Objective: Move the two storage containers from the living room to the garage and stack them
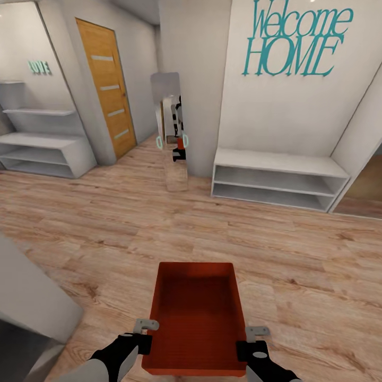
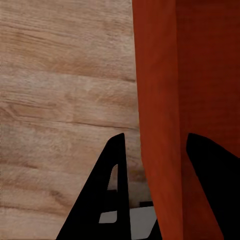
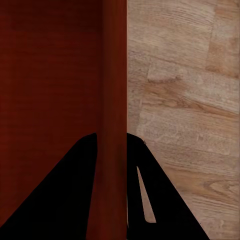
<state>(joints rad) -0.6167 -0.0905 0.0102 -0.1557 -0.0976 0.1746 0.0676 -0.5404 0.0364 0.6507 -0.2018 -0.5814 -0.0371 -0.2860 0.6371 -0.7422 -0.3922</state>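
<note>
Both claws, left claw (image 2: 152, 187) and right claw (image 3: 111, 185), pinch opposite walls of one storage container (image 1: 195, 318) above the wood floor (image 1: 297, 254); uneven arm motion could twist it free.

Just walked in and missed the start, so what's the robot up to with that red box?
The robot is carrying one orange-red storage container in front of it, open and empty, above a light wood plank floor. The left pincer clamps the container's left wall, and the right pincer clamps its right wall. It faces a hallway with a "Welcome HOME" sign, low white shelves, a wooden door and a mirror.
</note>
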